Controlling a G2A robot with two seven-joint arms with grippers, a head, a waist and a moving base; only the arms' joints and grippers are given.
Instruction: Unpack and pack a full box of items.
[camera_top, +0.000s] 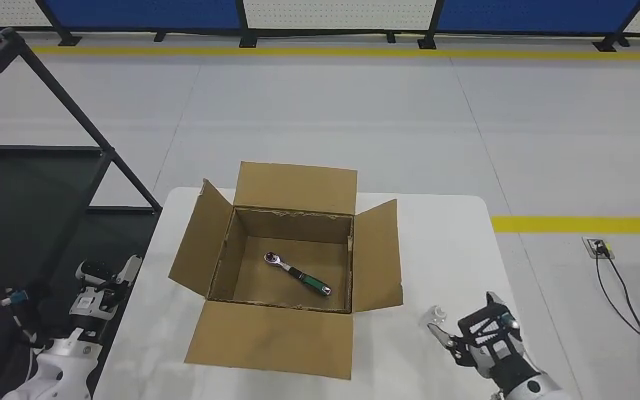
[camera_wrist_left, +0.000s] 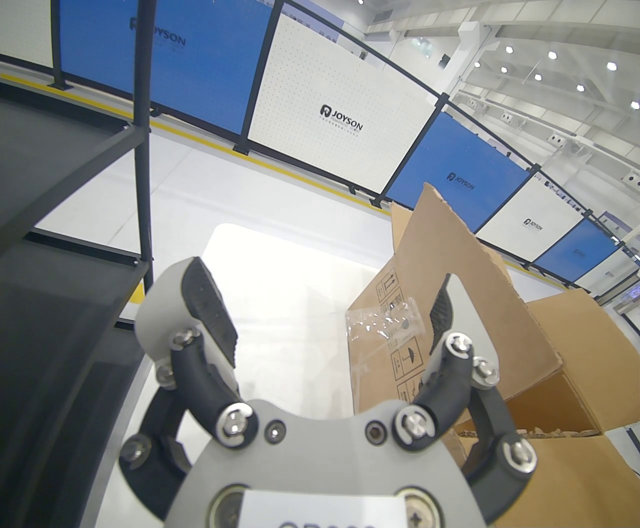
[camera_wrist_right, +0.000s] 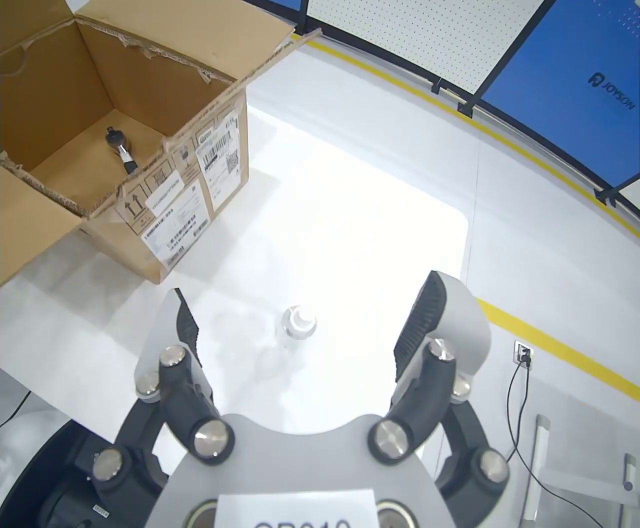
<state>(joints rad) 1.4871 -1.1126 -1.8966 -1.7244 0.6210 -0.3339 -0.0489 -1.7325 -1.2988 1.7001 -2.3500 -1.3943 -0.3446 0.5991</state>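
Top view: white bench (camera_top: 440, 230), pale floor (camera_top: 400, 120); open box (camera_top: 280, 340) (flaps splayed) holds a wrench (camera_top: 297, 273). Bottle (camera_top: 434, 316) on bare bench by the right hand (camera_wrist_right: 306, 290), fingers spread; left hand (camera_wrist_left: 320, 272), spread too, past the left edge.

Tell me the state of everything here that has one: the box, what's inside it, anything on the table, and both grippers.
Cardboard box: open, all four flaps folded outward.
Ratchet wrench: lying flat on the box floor.
Small clear bottle: standing upright on the table, outside the box.
Left gripper: jaws open, empty.
Right gripper: jaws open, empty.
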